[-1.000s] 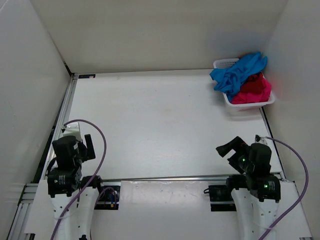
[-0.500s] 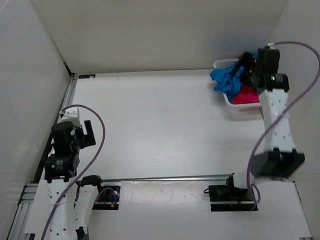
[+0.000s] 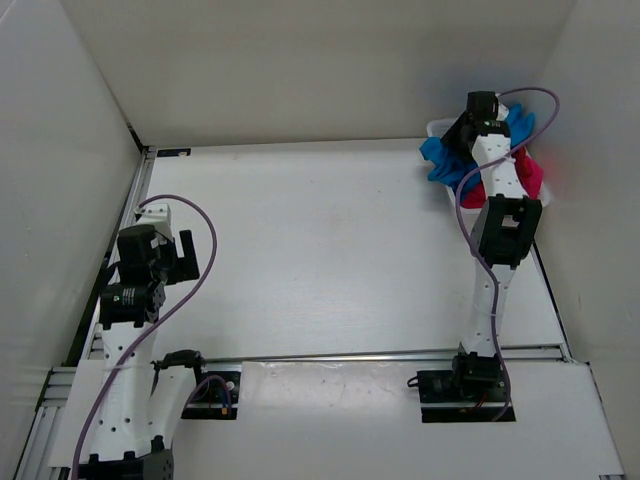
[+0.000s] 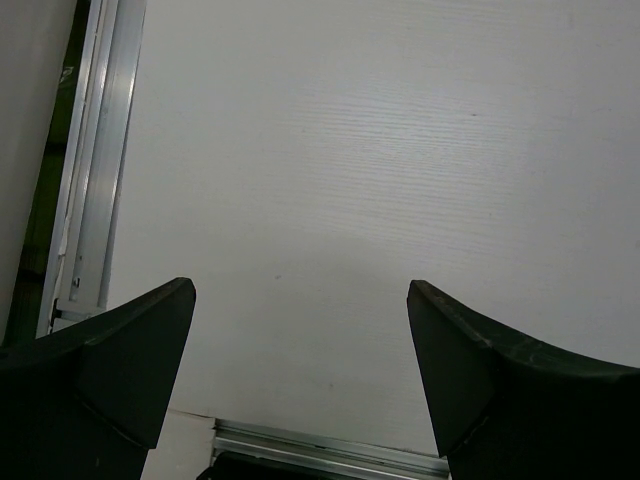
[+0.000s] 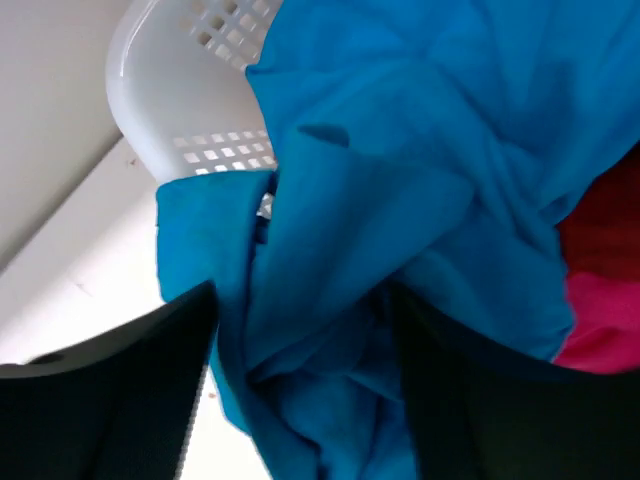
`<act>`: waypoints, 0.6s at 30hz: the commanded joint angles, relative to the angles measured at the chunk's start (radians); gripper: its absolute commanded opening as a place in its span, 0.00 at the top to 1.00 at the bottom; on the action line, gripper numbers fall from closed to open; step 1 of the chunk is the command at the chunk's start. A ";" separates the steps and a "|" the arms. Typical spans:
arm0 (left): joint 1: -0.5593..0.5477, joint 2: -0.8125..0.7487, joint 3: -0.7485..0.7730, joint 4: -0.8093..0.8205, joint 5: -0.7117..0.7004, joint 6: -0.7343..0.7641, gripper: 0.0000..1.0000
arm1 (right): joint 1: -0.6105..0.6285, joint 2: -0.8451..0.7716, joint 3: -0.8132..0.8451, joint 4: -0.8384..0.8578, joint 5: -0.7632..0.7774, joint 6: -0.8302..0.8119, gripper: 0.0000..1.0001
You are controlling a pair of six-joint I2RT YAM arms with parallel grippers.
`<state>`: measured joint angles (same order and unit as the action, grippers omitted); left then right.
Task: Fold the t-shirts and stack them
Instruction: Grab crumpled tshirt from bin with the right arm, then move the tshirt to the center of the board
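My left gripper (image 4: 300,290) hangs over the near left part of the white table (image 4: 330,150), close to the aluminium rail (image 4: 100,150) along the table's left edge. Its fingers are spread wide and there is only bare tabletop between them; it has hold of nothing.

Farther out, my right arm is stretched the whole way across to the far right corner, where the white mesh basket (image 5: 190,60) sits against the walls. My right gripper (image 5: 302,292) is down at the basket's left side, its fingers well apart and straddling a bunched fold of the bright blue t-shirt (image 5: 400,130). The cloth fills the gap from one finger to the other, but I cannot tell whether the fingers are pressing on it.

The blue t-shirt lies crumpled on top of the pile and spills over the basket's near left rim towards the table. Beyond and to the right of it, inside the basket, a strip of the dark red t-shirt (image 5: 610,230) shows. Just below that strip is the edge of the pink-magenta t-shirt (image 5: 600,320). From the overhead view, the pink one fills the basket's right side. All three shirts are in a heap, none of them folded.
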<state>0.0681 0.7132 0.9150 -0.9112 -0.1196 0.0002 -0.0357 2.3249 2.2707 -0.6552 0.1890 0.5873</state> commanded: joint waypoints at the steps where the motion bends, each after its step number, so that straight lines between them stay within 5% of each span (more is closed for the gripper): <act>1: -0.004 -0.001 -0.013 0.037 -0.008 0.000 0.01 | 0.017 -0.068 -0.009 0.083 0.036 0.031 0.44; 2: -0.004 -0.001 -0.013 0.037 -0.008 0.000 0.01 | 0.017 -0.088 -0.028 0.083 0.065 0.031 0.67; 6: -0.004 -0.023 -0.013 0.037 0.014 0.000 0.01 | 0.052 -0.192 -0.086 0.106 0.207 -0.055 0.97; 13: -0.004 -0.061 -0.004 0.028 0.061 0.000 0.01 | 0.137 -0.401 -0.021 0.106 0.215 -0.279 1.00; 18: -0.004 -0.083 -0.004 0.037 0.072 0.000 0.01 | 0.339 -0.553 0.053 0.153 -0.029 -0.362 1.00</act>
<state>0.0681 0.6456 0.9058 -0.8959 -0.0765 0.0002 0.1753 1.9022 2.2314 -0.6128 0.3122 0.3233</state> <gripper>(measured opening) 0.980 0.178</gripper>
